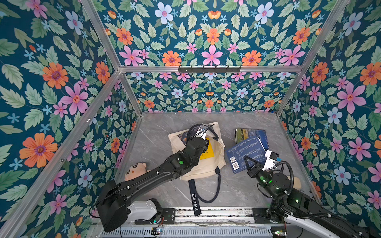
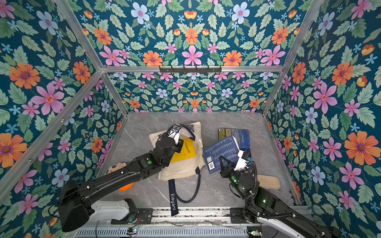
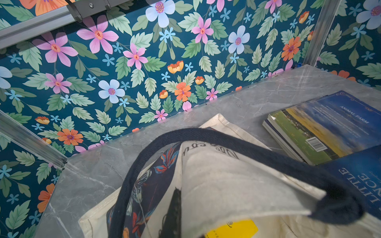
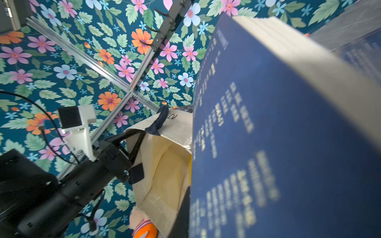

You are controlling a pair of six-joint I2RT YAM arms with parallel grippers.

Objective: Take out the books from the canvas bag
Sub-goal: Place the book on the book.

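Cream canvas bag [image 1: 206, 167] lies on the grey bench [image 1: 156, 127]. The left tool [image 1: 203, 127] is pressed together on the bag's top rim and holds the mouth open. The right tool [image 1: 250, 161] pinches a corner of a dark blue book [image 1: 245, 150]. That book hangs tilted over the pile of books [image 1: 244, 131] already out, to the right of the bag. I cannot tell if it touches the pile.

I think the job now is to put this book down. It is best to tip it flat, lower it slowly onto the pile, then let go, so nothing slides off.

The side wall [image 1: 299, 144] is close on the right, so a wide swing could bump it. Bare bench lies behind the pile. A yellow book [image 1: 207, 152] waits inside the bag. The plush doll [image 1: 135, 171] sits well apart, by the left arm.
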